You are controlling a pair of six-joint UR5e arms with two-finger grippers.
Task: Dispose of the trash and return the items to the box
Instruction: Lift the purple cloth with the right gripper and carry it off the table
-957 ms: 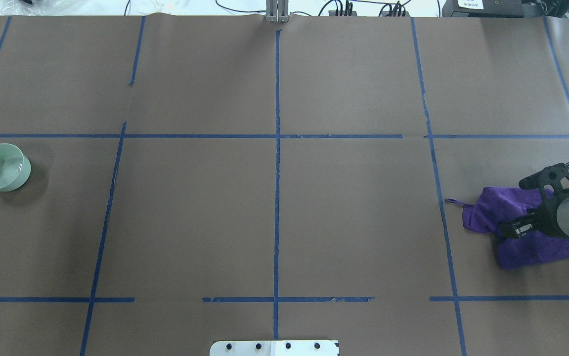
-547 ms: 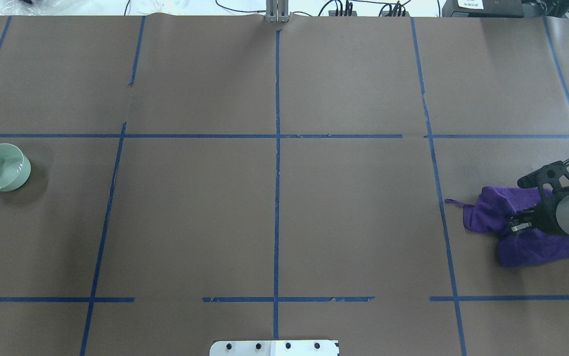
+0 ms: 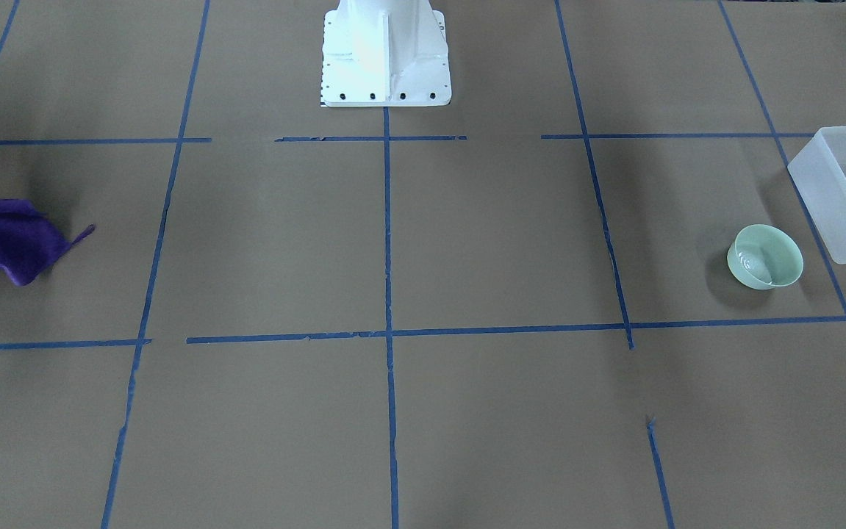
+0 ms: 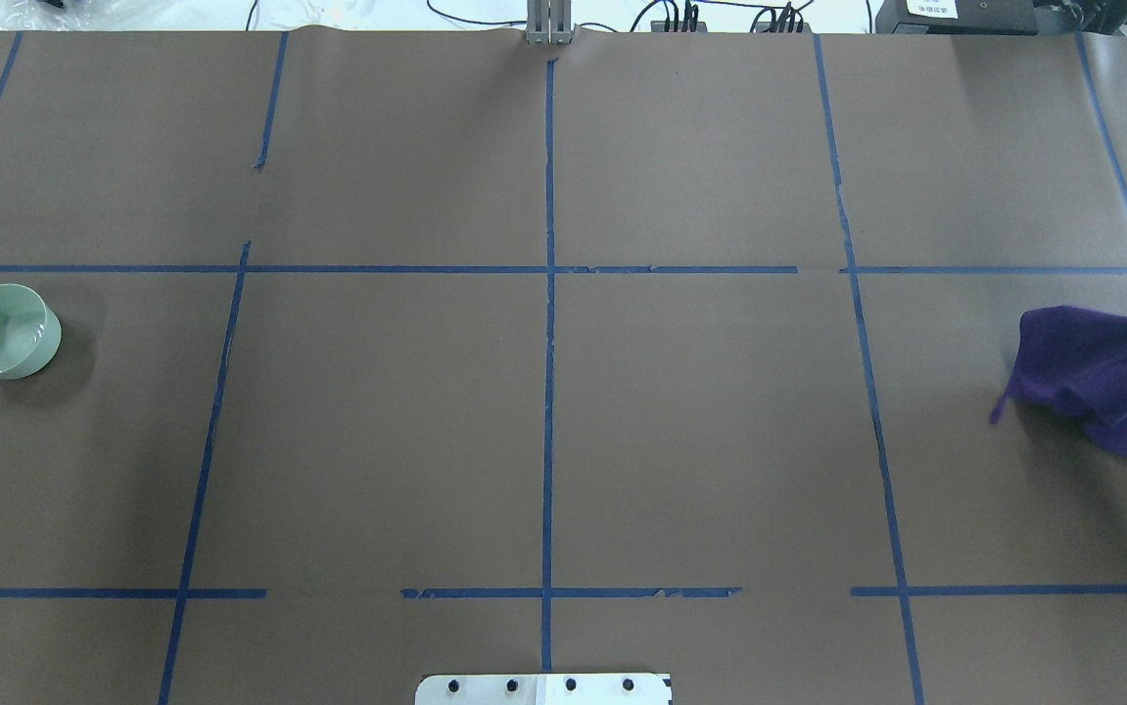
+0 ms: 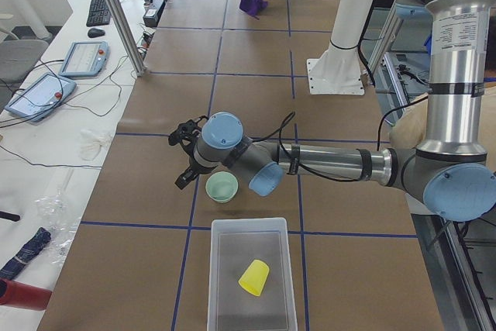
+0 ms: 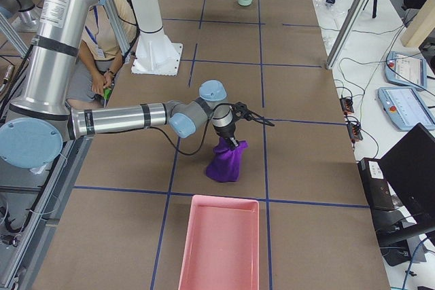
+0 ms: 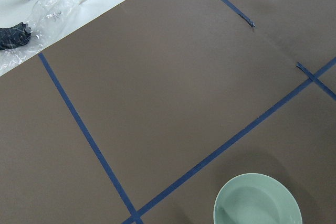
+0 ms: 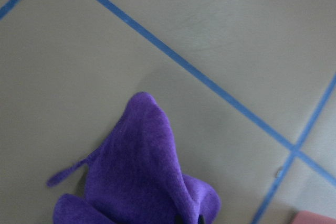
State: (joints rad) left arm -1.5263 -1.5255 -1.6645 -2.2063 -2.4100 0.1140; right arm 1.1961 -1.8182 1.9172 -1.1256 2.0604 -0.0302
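Work table (image 4: pixel 720 441) covered with brown paper and divided into rectangles by blue tape lines (image 4: pixel 549 392). Beyond its far edge runs a white bench (image 5: pixel 31 168) carrying cables (image 4: pixel 678 15), a keyboard (image 5: pixel 98 8), control tablets (image 5: pixel 84 58) and a crumpled plastic bag (image 7: pixel 52 9). A slanted metal post (image 5: pixel 116 13) rises at the table's far edge. A dark monitor (image 6: pixel 414 168) stands at the right end. Lighting is even and diffuse.

Silver arm tubes (image 5: pixel 333 162), pale-blue joint caps (image 5: pixel 267 180), black fingers (image 5: pixel 184 178), white bolted base (image 3: pixel 384 51).
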